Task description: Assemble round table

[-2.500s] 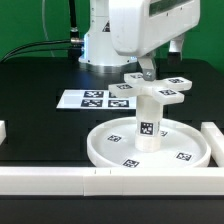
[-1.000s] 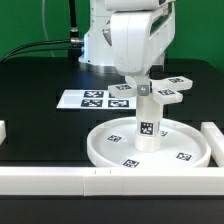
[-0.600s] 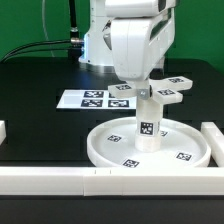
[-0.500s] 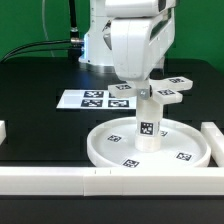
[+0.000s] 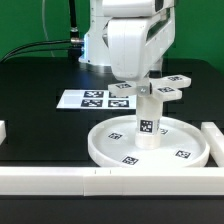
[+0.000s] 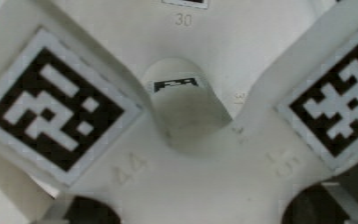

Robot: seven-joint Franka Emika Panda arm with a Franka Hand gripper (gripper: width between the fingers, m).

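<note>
Gripper [image 5: 146, 82] sits low over the foot [image 5: 158, 88], its body hiding the fingers in the exterior view; the jaws are closed on it. Wrist view is filled by the foot [image 6: 176, 110] at very close range: two big tags on angled arms, the leg below, seen between them, with a small tag on it. Both fingertips show there at the bottom edge.

One foot, cross-shaped, on top of the leg [image 5: 148, 122], arms sticking out toward the exterior view's right and back. One leg, upright, standing at the middle of the disc [image 5: 190, 140]. One tag shows on the leg's side.

One disc, rimmed like a shallow tray; only thing standing in it is the leg. Four tags visible on its floor.

Marker board [image 5: 80, 99] lies flat on the black table [image 5: 40, 80] behind the disc, partly hidden by the arm. White border blocks [image 5: 60, 178] run along the near edge, with one at the exterior view's right and one at its left.
</note>
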